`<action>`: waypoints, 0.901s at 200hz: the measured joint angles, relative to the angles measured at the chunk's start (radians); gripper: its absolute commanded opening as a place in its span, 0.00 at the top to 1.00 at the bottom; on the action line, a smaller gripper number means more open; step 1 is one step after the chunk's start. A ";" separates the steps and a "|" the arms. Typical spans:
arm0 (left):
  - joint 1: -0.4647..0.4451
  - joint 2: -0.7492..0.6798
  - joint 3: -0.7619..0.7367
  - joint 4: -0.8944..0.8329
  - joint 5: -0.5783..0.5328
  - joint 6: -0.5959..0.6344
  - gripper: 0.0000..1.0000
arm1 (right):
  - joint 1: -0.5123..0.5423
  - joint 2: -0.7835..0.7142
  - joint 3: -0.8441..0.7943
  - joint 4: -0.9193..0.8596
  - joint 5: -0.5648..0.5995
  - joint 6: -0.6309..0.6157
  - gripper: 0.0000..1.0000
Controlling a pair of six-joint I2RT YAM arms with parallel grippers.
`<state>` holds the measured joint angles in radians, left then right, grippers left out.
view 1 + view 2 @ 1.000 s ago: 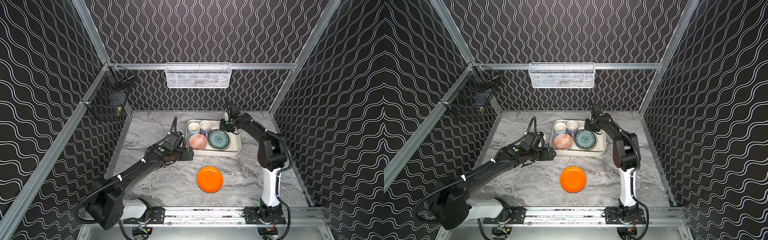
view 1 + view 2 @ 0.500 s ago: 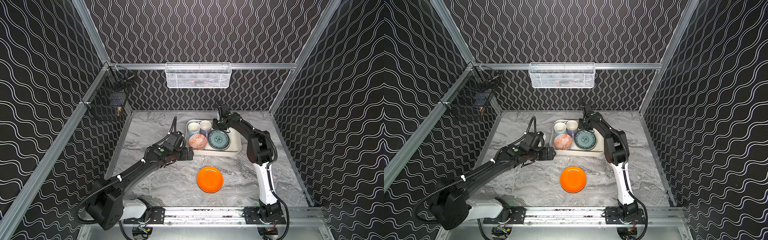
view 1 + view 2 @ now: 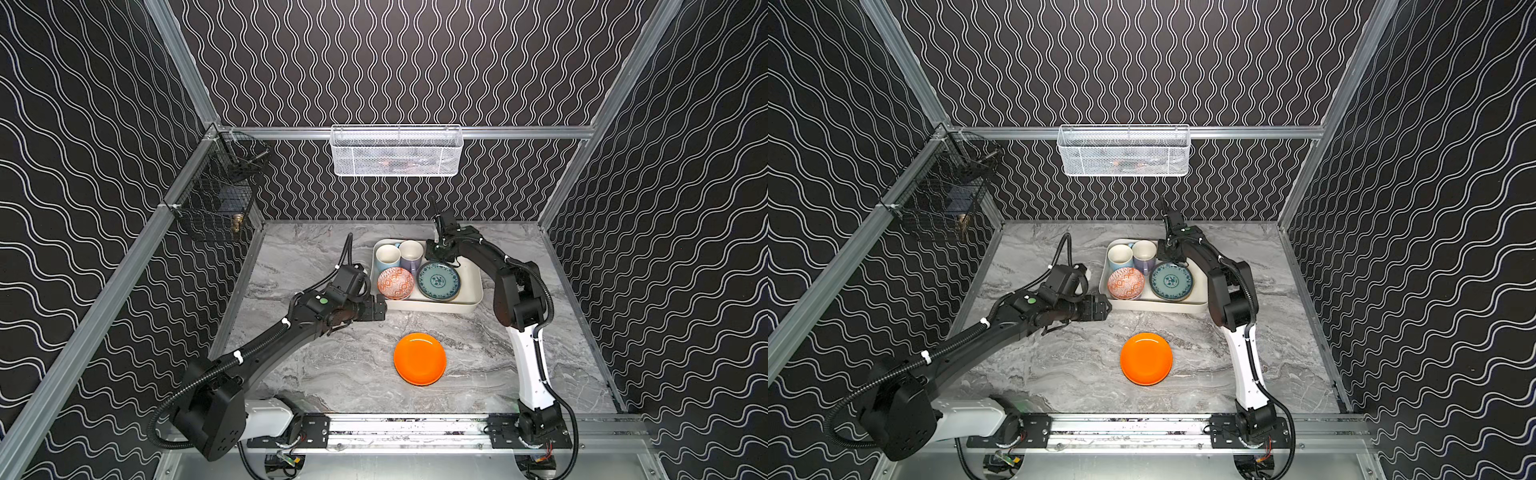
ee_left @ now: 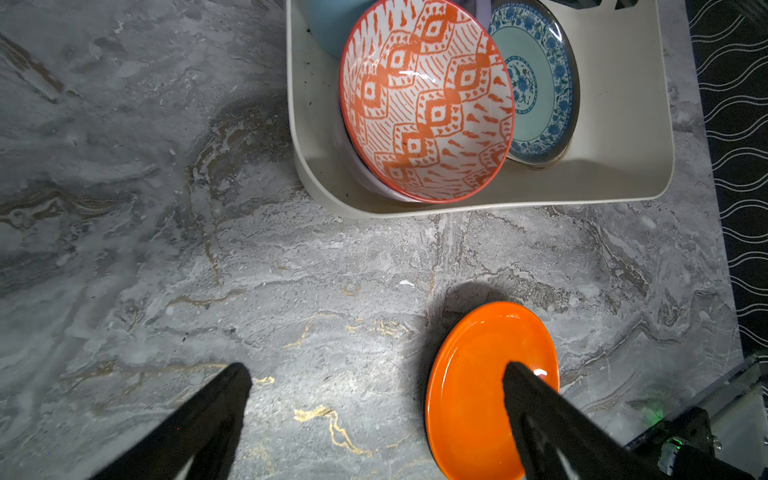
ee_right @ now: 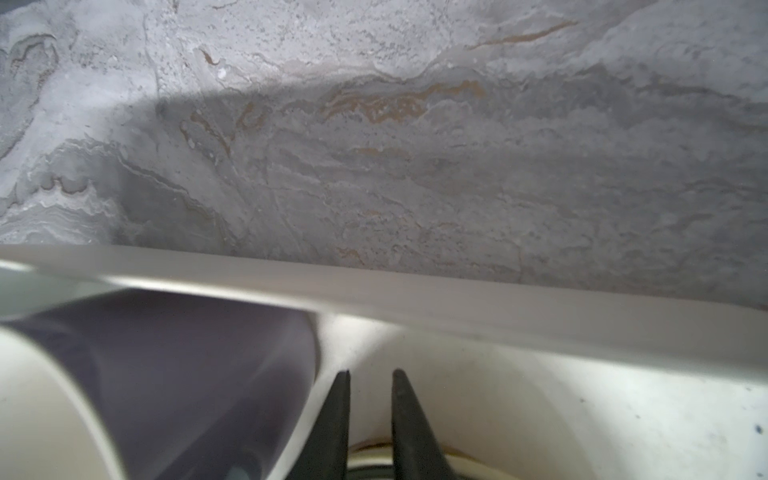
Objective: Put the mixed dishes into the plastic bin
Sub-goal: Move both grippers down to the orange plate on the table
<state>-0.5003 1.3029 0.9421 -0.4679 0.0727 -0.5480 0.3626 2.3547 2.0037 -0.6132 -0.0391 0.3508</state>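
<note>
The cream plastic bin [image 3: 469, 308] [image 3: 1169, 308] holds a light-blue mug [image 3: 387, 255], a lilac mug [image 3: 410, 252], an orange-patterned bowl [image 3: 395, 283] [image 4: 424, 99] and a teal-patterned plate [image 3: 438, 281] [image 4: 536, 83]. An orange plate [image 3: 419, 359] [image 3: 1146, 358] [image 4: 478, 386] lies on the marble in front of the bin. My left gripper [image 3: 380, 309] [image 4: 376, 372] hangs wide open and empty beside the bin's near-left corner. My right gripper [image 3: 436, 253] [image 5: 371, 374] is inside the bin's far side, next to the lilac mug [image 5: 187, 374]. Its jaws stand a narrow slit apart with nothing in them.
A white mesh basket [image 3: 397, 151] hangs on the back wall. A black wire basket [image 3: 216, 203] is fixed on the left wall. Metal frame rails border the marble top, with the arm bases on the front rail [image 3: 415, 428].
My right gripper has slid left along the bin's far side to the lilac mug; the teal plate stayed put. The left arm has barely moved.
</note>
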 measured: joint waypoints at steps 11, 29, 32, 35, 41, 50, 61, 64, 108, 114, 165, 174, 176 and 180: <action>0.000 -0.003 0.000 0.000 -0.002 0.000 0.01 | 0.000 -0.018 -0.010 -0.005 0.000 -0.003 0.78; 0.001 -0.005 0.000 0.000 -0.004 0.000 0.01 | 0.000 -0.066 -0.022 -0.016 0.004 -0.006 0.76; 0.001 -0.005 0.000 0.000 -0.004 0.000 0.01 | 0.000 -0.076 -0.025 -0.016 0.004 -0.007 0.75; 0.001 -0.005 0.000 0.000 -0.004 0.000 0.01 | 0.000 -0.089 -0.029 -0.016 0.004 -0.008 0.74; 0.001 -0.005 0.000 0.000 -0.005 0.000 0.01 | 0.000 -0.122 -0.045 -0.013 0.004 -0.011 0.71; 0.001 -0.006 0.000 -0.001 -0.007 0.000 0.01 | 0.001 -0.180 -0.084 -0.010 0.006 -0.011 0.67; 0.001 -0.012 -0.001 -0.002 -0.008 0.000 0.01 | 0.004 -0.271 -0.147 0.000 0.011 -0.016 0.64; 0.001 -0.015 -0.002 -0.002 -0.009 0.000 0.01 | 0.005 -0.294 -0.164 0.003 0.011 -0.018 0.64; -0.005 -0.085 -0.102 0.021 0.006 -0.008 0.08 | 0.020 -0.690 -0.531 0.076 -0.027 0.002 0.65; -0.011 -0.094 -0.123 0.026 0.008 -0.015 0.10 | 0.026 -0.737 -0.602 0.082 -0.032 0.009 0.65; -0.212 -0.117 -0.245 0.056 -0.024 -0.097 0.24 | 0.158 -1.048 -1.137 0.134 -0.103 0.114 0.68; -0.250 -0.109 -0.257 0.066 -0.034 -0.115 0.25 | 0.169 -1.085 -1.198 0.142 -0.102 0.137 0.68; -0.258 -0.108 -0.260 0.069 -0.038 -0.119 0.26 | 0.172 -1.094 -1.212 0.148 -0.101 0.142 0.68; -0.270 -0.105 -0.264 0.073 -0.044 -0.129 0.26 | 0.178 -1.112 -1.240 0.156 -0.103 0.153 0.68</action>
<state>-0.7700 1.1976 0.6781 -0.3950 0.0284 -0.6765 0.5404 1.2427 0.7639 -0.4576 -0.1417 0.5034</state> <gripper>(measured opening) 0.759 0.323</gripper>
